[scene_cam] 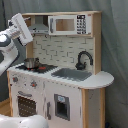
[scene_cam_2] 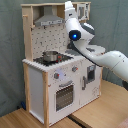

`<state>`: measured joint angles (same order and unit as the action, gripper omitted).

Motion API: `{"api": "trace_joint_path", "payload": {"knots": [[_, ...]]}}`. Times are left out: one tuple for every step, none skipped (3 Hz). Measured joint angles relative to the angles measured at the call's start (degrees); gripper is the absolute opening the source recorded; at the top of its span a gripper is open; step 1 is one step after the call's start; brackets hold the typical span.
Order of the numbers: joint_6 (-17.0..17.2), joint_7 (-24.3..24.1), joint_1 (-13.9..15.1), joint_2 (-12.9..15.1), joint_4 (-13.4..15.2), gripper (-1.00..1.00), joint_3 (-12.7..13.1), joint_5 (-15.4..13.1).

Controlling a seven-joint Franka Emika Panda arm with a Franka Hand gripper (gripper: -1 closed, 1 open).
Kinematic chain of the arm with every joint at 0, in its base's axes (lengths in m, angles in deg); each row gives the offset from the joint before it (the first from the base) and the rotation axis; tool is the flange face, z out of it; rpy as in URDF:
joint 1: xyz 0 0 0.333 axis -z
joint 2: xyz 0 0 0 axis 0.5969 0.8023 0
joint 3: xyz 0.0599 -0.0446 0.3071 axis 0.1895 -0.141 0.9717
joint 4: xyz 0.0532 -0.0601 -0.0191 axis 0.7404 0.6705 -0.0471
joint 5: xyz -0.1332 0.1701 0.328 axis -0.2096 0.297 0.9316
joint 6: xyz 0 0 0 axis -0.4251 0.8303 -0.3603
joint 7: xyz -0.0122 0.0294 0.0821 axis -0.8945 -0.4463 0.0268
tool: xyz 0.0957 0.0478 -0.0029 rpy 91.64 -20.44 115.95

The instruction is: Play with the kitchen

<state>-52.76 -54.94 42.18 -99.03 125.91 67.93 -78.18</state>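
The kitchen [scene_cam: 60, 95] is a tall toy unit of white and pale wood, seen in both exterior views. It has a black faucet [scene_cam: 84, 59], a grey sink [scene_cam: 72, 74], a metal pot [scene_cam: 31, 63] on the stovetop, an oven door [scene_cam: 24, 105], a hood [scene_cam: 39, 28] and a small microwave [scene_cam: 67, 24]. My gripper [scene_cam: 22, 31] is raised at the first exterior view's left, level with the hood and just beside the kitchen's side post, above the pot. In the second exterior view the kitchen [scene_cam_2: 37, 85] stands left, with pot [scene_cam_2: 50, 56] and oven door [scene_cam_2: 65, 95] in sight. There the gripper shows above my wrist.
A grey curtain hangs behind the kitchen. My white arm [scene_cam_2: 107, 57] reaches in from the second exterior view's right, across the counter's front. The rounded end of the counter [scene_cam: 100, 78] juts out at the first exterior view's right. The floor [scene_cam_2: 100, 112] is wood.
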Motion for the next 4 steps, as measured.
{"api": "trace_joint_path", "payload": {"knots": [[0.0, -2.6, 4.1, 1.3, -1.3, -1.00, 0.8, 0.4], [2.8, -3.1, 8.3, 1.9, -1.5, -1.00, 1.8, 3.0], [7.8, -3.1, 8.8, 4.7, -1.3, -1.00, 1.7, 3.3], [13.4, -3.1, 7.0, 5.2, 0.0, -1.00, 0.9, 3.3]]}}
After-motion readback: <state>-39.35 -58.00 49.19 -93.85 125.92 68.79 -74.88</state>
